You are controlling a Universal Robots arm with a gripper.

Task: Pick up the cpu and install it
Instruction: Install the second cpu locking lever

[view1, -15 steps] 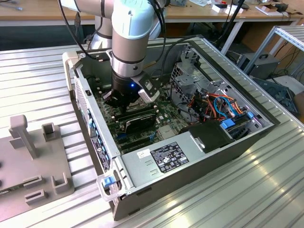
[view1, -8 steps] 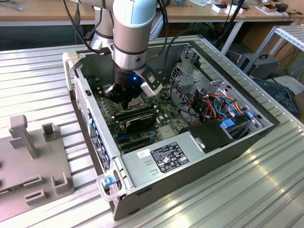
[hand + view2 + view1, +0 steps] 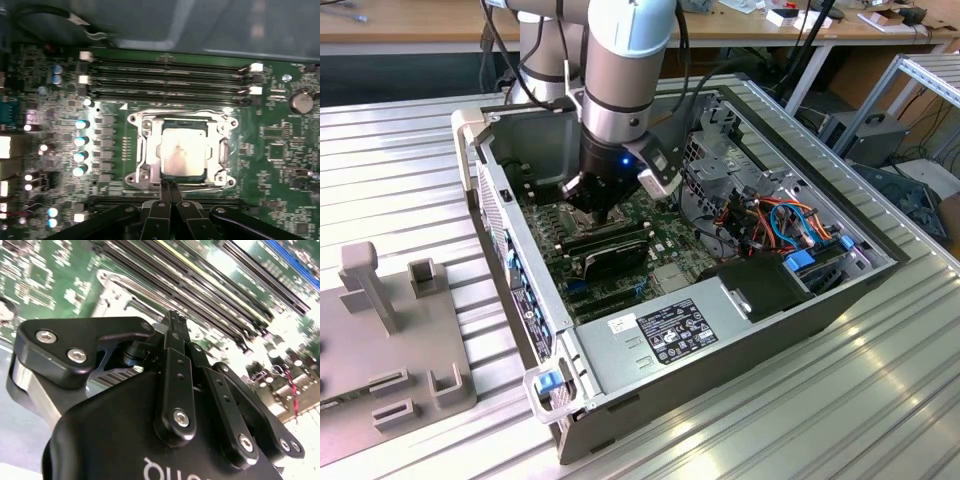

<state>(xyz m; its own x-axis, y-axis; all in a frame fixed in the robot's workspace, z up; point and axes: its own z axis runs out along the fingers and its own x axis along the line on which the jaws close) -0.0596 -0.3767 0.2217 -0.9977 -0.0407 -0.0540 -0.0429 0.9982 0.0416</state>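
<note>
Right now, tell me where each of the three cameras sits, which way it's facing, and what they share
Exterior view: off the arm, above the bench, looking down into the open computer case; the arm reaches in and the gripper hangs over the motherboard.
First wrist view: on the arm, facing straight down at the socket with the cpu seated in it; the gripper tips meet beside the socket.
Second wrist view: near the wrist, looking along the gripper at the memory slots.
Both wrist views share the gripper, socket frame and slots.

open pc case (image 3: 880, 275) on ribbed metal table (image 3: 880, 400), grey fixture (image 3: 380, 350) beside
</note>
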